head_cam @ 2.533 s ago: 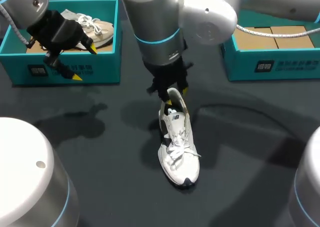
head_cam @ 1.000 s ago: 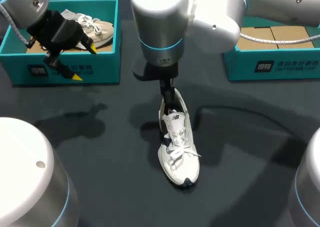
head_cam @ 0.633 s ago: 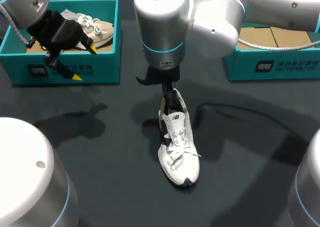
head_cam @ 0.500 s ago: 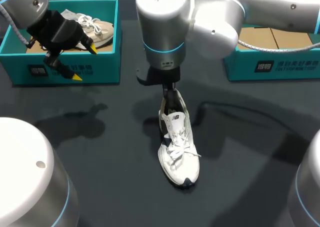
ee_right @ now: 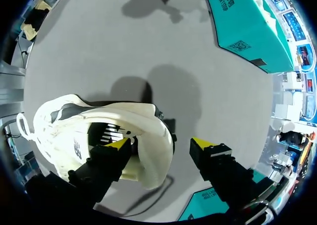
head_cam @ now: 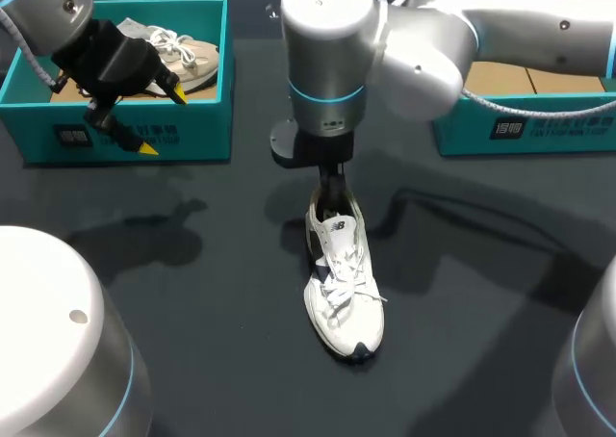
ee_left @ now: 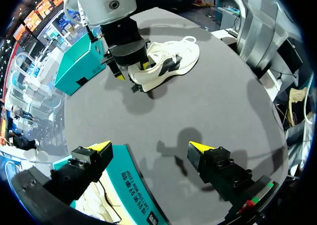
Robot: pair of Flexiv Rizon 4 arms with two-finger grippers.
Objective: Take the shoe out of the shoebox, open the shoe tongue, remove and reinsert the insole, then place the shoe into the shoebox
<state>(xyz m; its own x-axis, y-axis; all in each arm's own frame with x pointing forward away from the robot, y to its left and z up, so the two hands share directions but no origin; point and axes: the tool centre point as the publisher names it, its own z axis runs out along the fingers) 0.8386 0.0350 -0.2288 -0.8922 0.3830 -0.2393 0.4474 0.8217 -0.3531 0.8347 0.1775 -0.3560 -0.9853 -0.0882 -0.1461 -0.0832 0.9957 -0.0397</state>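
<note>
shoe [head_cam: 344, 297] heel hidden under right hand [head_cam: 332, 181], right shoebox [head_cam: 539, 127] partly covered

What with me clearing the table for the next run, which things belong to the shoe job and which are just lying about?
Job: white shoe; right gripper, one finger in its heel opening; probably the right shoebox.
Lying about: left shoebox; beige shoe inside it; left gripper, open over its front wall.

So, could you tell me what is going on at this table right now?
The right gripper is at the heel of the white shoe, which stands on the table. Its jaws are open astride the heel collar, one inside the shoe and one outside. The left gripper hangs open over the front wall of the left shoebox, which holds a beige shoe.
</note>
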